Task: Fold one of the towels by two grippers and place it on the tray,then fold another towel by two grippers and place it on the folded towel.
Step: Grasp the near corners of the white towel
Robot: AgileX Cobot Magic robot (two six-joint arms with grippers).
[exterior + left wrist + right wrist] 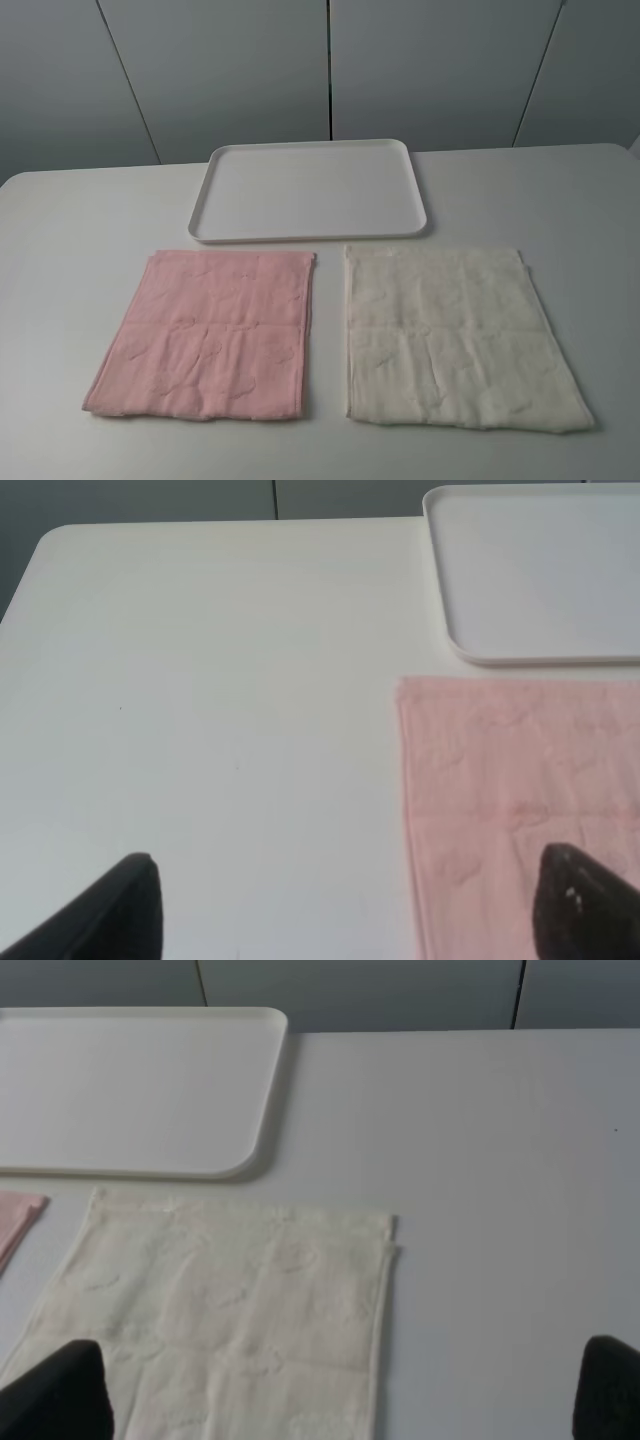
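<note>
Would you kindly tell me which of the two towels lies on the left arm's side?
The pink towel; it is spread left of the cream towel, which lies on the right arm's side, both before the tray.

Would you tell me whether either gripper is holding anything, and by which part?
Nothing is held: the left gripper and right gripper are open, and the pink towel and cream towel lie flat, untouched.

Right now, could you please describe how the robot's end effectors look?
Only the tips show. The left end effector has matte black, tapered fingers, one bearing small pale specks; the right end effector has similar black fingers. No cables show.
</note>
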